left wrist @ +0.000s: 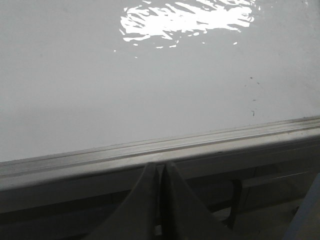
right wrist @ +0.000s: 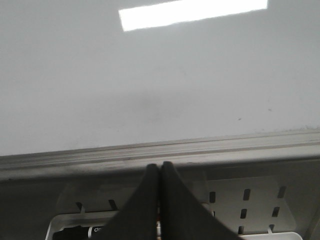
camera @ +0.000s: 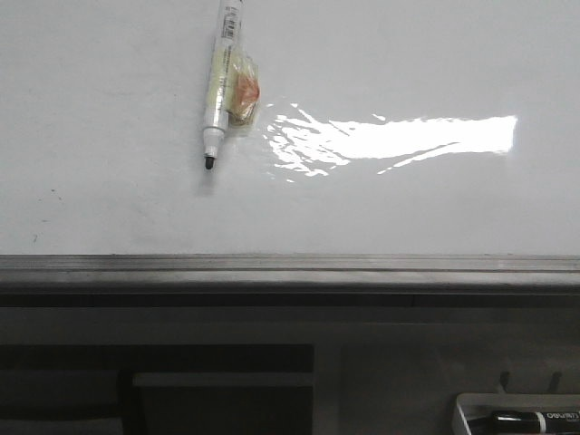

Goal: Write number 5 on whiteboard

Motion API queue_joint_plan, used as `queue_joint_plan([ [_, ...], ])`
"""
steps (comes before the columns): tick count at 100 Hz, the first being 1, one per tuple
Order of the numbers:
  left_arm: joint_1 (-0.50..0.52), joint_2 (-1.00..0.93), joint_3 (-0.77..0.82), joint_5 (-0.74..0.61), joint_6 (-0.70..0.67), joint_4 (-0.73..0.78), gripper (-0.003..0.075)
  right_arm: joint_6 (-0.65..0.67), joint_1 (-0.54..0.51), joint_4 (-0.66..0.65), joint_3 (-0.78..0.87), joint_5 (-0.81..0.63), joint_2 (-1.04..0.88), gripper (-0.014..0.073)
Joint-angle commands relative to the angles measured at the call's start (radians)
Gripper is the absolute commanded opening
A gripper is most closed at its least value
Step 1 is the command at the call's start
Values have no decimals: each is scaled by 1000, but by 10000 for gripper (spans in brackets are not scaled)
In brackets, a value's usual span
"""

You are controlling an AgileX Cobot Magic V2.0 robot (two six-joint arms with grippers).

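Whiteboard [camera: 109,181] lies flat, glossy, grey rail [camera: 290,265] along its near edge; no drawn 5 visible on it. Uncapped marker [camera: 219,82] rests on the board, tip toward the rail, something taped to its barrel, possibly a small tag. Left pincer [left wrist: 160,172] and right pincer [right wrist: 159,172] both pressed closed, empty, hanging just off the rail.

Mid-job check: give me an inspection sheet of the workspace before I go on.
Surface: whiteboard glossy, light glare, a few dark specks, no 5 drawn.
Job's things: uncapped marker lies on the board, tip toward the rail.
Clutter: small orange-and-clear wrapper against the marker.
Grippers: left pincer shut, empty; right pincer shut, empty; both below the rail.
Cables: nothing seen.
Surroundings: white tray holding a black marker.
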Motion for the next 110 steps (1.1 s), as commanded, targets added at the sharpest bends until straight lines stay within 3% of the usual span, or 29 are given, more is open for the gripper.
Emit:
queue_joint_plan([
  [1, 3, -27, 16, -67, -2, -5, -20, -12, -4, -12, 24, -18, -17, -62],
  [19, 3, -27, 16, -69, -1, -1, -20, -12, -4, -57, 24, -19, -17, -62],
  [31, 3, -27, 16, -109, -1, -31, -20, -12, -4, -80, 24, -106, -17, -62],
  [36, 3, -27, 16, -158, -3, -146, -20, -12, -4, -43, 24, -211, -17, -62],
  [46, 3, -27, 16, -280, -3, -560, -20, -10, -4, 39, 24, -405, -17, -62],
  [50, 3, -27, 16, -322, -3, -654, -20, -5, -4, 62, 24, -468, -17, -62],
  [59, 3, -27, 14, -395, -3, -837, -20, -5, -4, 85, 23, -490, -17, -62],
  [68, 3, -27, 14, -394, -3, -923, -20, 0, -4, 176, 23, -471, -17, -62],
  [79, 1, -27, 3, -384, -3, -919, -20, 2, -4, 316, 6, -486, -17, -62],
  [88, 1, -17, -42, -331, 18, -856, -20, 2, -4, 317, -45, -452, -11, -62],
  [110, 1, 215, -282, -114, 27, -443, -18, -22, -4, 220, -244, -221, 114, -59],
])
